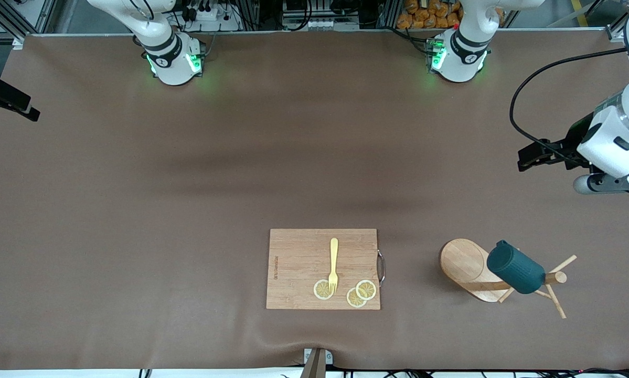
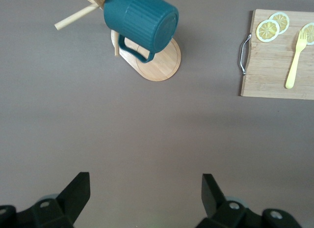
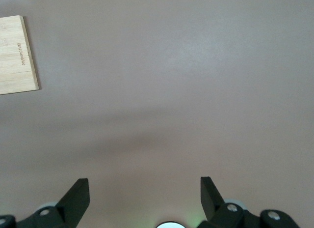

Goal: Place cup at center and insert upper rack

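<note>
The cup (image 1: 516,270) is a dark teal ribbed mug sitting mouth-first over a peg of the upper rack (image 1: 461,260). That rack is a light wooden mug tree standing upright on an oval base, beside the cutting board toward the left arm's end. The left wrist view shows the cup (image 2: 142,21) and the rack's base (image 2: 159,66) ahead of my left gripper (image 2: 145,186), which is open and empty. The left gripper (image 1: 524,157) hangs over the table's left-arm end. My right gripper (image 1: 28,111) waits over the right-arm end, open and empty over bare cloth (image 3: 144,188).
A wooden cutting board (image 1: 298,262) with a metal handle (image 1: 381,268) lies near the front camera at mid-table. It carries a yellow fork (image 1: 333,262) and lemon slices (image 1: 365,290). Brown cloth covers the table. The board's end shows in the right wrist view (image 3: 14,56).
</note>
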